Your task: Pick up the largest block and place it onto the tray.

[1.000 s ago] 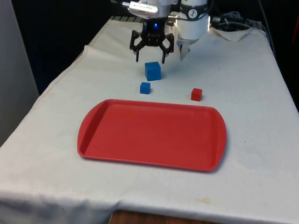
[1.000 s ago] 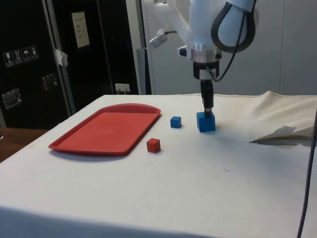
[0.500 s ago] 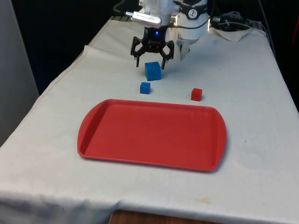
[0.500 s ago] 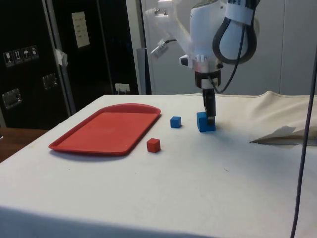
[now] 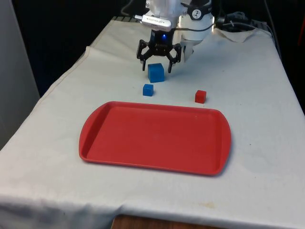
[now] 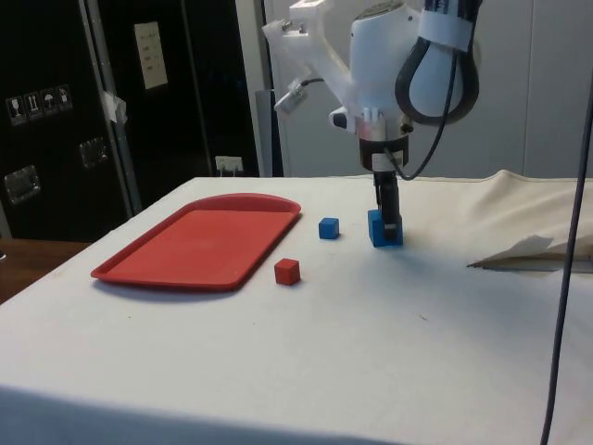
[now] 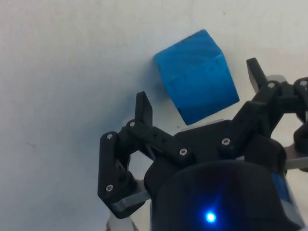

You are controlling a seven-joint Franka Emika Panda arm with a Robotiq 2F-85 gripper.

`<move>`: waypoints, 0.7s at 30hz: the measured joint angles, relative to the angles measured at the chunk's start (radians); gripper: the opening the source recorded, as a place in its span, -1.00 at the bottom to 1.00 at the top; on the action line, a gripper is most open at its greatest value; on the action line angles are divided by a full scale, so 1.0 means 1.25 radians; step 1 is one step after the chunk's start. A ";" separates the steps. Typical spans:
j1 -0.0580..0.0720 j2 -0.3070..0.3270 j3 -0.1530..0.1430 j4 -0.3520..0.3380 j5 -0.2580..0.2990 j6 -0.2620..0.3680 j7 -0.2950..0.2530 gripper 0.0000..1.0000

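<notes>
The black gripper [image 5: 157, 70] hung low over the table with its two angular, jointed fingers [image 7: 143, 109] spread wide, one on each side of the large blue block [image 5: 156, 72]. In the wrist view the gripper [image 7: 196, 91] straddled the large blue block [image 7: 197, 76], a smooth, matte cube with crisp edges that sat slightly skewed between the fingers; a gap showed between the block and the nearer finger, so the fingers were not yet pinching it. From the side, the gripper [image 6: 389, 227] reached down alongside the large blue block [image 6: 384, 229], which rested flat on the white cloth [image 6: 389, 343], a short way to the right of the tray.

Just in front of it in the front view stood a small blue cube [image 5: 148, 89], and off towards the front view's right a small red cube [image 5: 200, 96], both sharp-cornered and resting on the cloth apart from one another. The side view showed the small blue cube [image 6: 328, 228] between the large block and the tray, and the small red cube [image 6: 287, 272] close to the tray's edge.

The red tray [image 5: 95, 143] lay nearer the camera in the front view, a shallow, glossy plastic rectangle with rounded corners and a raised rim, nothing resting in it. The white cloth [image 5: 257, 95] was soft and lightly creased, bunched into folds at the far corner
</notes>
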 measured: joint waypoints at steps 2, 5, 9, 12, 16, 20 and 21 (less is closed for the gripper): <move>0.000 0.011 0.006 0.005 0.000 0.002 0.005 1.00; 0.000 0.018 0.007 0.007 0.000 0.005 0.007 0.81; 0.000 0.020 0.008 0.008 0.000 0.005 0.007 -0.12; 0.000 0.020 0.008 0.008 0.000 0.005 0.008 -0.82; 0.000 0.018 0.009 0.008 0.000 0.005 0.008 -0.97; 0.000 0.018 0.009 0.008 0.000 0.005 0.008 -0.96; 0.000 0.018 0.009 0.008 0.000 0.005 0.008 -0.96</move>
